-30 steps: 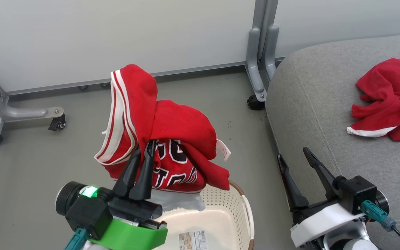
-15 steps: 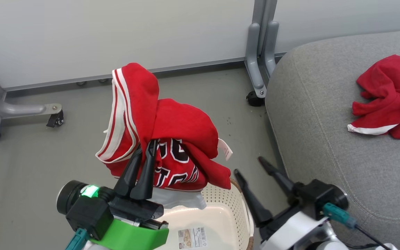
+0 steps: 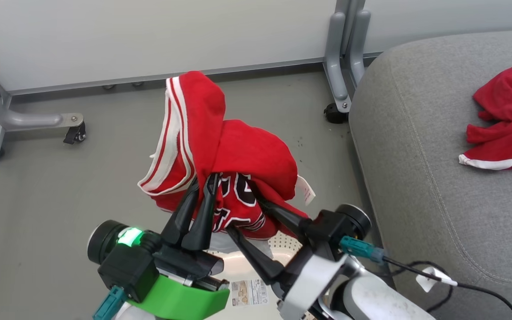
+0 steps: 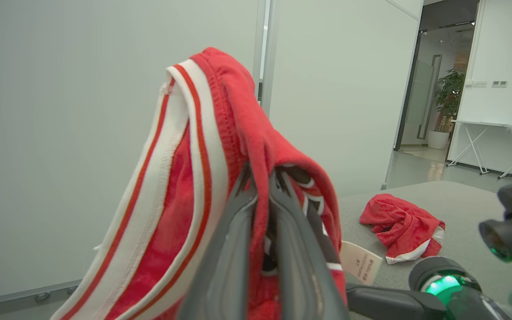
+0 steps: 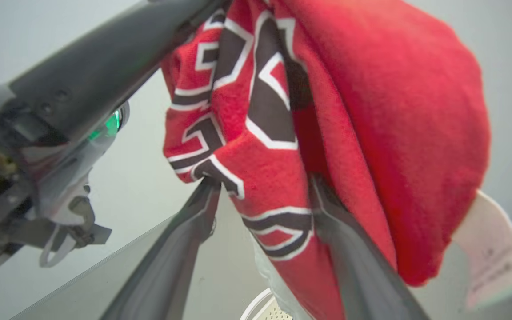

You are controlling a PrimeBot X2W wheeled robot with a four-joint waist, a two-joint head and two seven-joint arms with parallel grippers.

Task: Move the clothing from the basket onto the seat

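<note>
- Red jersey [image 3: 247, 151] cloth is nipped between the nearly closed fingers of the left gripper [image 3: 206, 180]. In the wrist view a fold runs straight down between the two tips. The rest drapes over and above them, with the striped trim on their left.
- Just right of that pincer, the right gripper [image 3: 242, 212] is spread wide. Its two fingers straddle the lettered lower part of the jersey without clamping it, and the tips look to be brushing the cloth.
- Directly below both pincers sits the basket [image 3: 285, 241]. What I can see of its bottom carries only a label sticker [image 3: 247, 291], and the jersey hangs clear above it.
- Well to the right of the pincers is the seat [image 3: 416, 155], with the plain red top [image 3: 505, 115] lying on it toward its far side.
- My reading is that one garment is delivered and the second is lifted out and in hand. The carry across and the release are left.
- For room to move, bare floor [image 3: 60, 200] spreads left of the pincers and beyond the jersey. The seat's rounded edge is near the right wrist, and a castored frame leg [image 3: 342, 89] stands past it by the wall.
- Grey cushion between that edge and the red top looks free for a drop. A cable [image 3: 438, 278] trails from the right wrist across the seat's edge and could snag.
</note>
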